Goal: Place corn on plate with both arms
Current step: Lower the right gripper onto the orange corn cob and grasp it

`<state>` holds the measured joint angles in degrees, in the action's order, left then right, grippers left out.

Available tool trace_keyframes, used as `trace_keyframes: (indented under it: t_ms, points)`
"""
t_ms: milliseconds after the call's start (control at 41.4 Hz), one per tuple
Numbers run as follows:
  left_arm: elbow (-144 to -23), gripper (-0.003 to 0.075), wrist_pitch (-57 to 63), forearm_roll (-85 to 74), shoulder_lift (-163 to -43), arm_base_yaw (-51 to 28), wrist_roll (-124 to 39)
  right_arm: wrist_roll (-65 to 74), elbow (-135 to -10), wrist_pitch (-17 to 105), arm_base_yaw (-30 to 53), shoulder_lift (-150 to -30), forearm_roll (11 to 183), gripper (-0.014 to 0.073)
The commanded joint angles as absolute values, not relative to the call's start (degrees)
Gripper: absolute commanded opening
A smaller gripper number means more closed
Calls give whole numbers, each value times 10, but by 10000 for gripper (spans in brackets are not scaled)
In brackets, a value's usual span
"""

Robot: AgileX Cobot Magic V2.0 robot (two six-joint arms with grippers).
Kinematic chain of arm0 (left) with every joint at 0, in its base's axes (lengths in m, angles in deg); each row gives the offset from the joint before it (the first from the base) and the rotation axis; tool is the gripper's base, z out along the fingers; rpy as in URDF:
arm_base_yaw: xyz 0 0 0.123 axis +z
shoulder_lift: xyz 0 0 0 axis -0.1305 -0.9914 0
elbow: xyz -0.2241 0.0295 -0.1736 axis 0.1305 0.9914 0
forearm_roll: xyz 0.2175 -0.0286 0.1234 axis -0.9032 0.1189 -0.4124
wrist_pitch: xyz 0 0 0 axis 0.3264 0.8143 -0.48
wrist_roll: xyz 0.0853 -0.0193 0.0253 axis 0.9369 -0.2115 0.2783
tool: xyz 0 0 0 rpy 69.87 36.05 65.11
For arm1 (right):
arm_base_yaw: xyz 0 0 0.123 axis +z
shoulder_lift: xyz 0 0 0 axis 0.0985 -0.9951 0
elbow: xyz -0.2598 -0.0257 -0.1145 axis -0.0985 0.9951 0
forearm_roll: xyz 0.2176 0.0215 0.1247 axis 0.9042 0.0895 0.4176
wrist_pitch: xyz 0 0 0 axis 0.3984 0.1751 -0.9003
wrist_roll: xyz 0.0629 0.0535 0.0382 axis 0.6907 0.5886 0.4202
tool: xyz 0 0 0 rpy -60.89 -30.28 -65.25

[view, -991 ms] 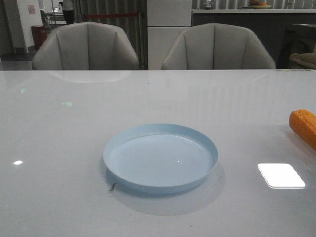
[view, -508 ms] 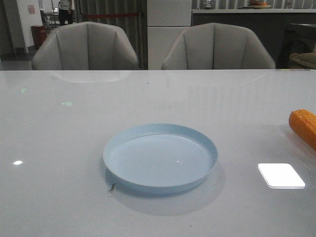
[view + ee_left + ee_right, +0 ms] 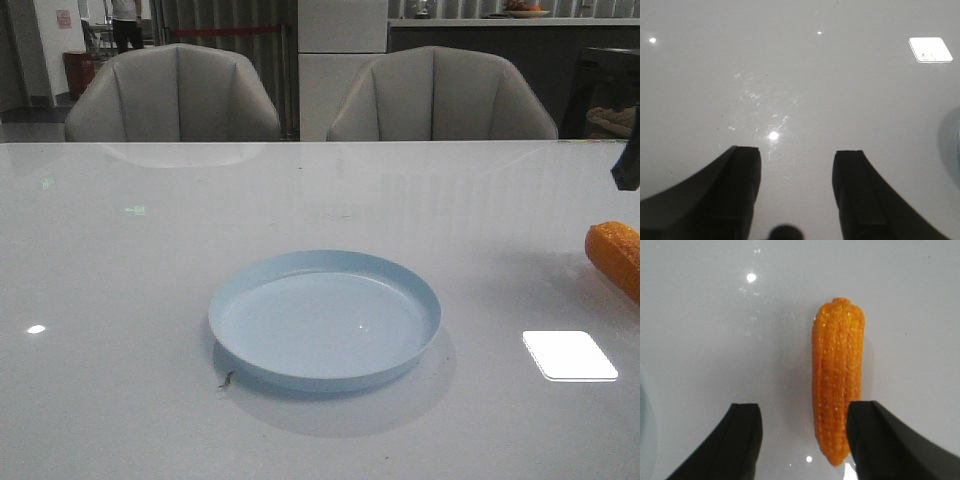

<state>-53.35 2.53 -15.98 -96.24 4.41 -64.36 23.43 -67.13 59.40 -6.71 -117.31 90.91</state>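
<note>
The pale blue plate (image 3: pixel 325 318) sits at the middle of the white table. The orange corn (image 3: pixel 617 256) lies on the table at the far right, cut off by the front view's edge. In the right wrist view the corn (image 3: pixel 837 375) lies flat, tapered tip toward the camera, close beside one finger. My right gripper (image 3: pixel 804 405) is open and hovers above it, holding nothing. A black part of my right arm (image 3: pixel 628 165) shows just above the corn. My left gripper (image 3: pixel 797 150) is open and empty over bare table; it is out of the front view.
Two grey chairs (image 3: pixel 175 95) stand behind the table's far edge. A bright square light reflection (image 3: pixel 570 355) lies right of the plate. A small dark speck (image 3: pixel 228 380) sits at the plate's front left. The plate's rim shows faintly in the left wrist view (image 3: pixel 952 140).
A black part of my right arm has come into the front view at the right edge, above the corn. The plate and corn have not moved.
</note>
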Motion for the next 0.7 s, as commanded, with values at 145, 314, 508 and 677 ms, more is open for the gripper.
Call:
trace_keyframes:
  t_ms: [145, 314, 508, 677]
  points:
    - [-550, 397, -20, -152, -960, 44, -643, 231, -812, 648, -78, -1274, 907, 487]
    - [-550, 397, -20, -152, -960, 44, -643, 269, -866, 686, -81, -1324, 857, 487]
    - [-550, 397, -20, -152, -960, 44, -643, 293, -877, 707, -81, -1352, 805, 487]
    - [-550, 397, -20, -152, -960, 44, -643, 294, -877, 699, -81, -1367, 805, 487]
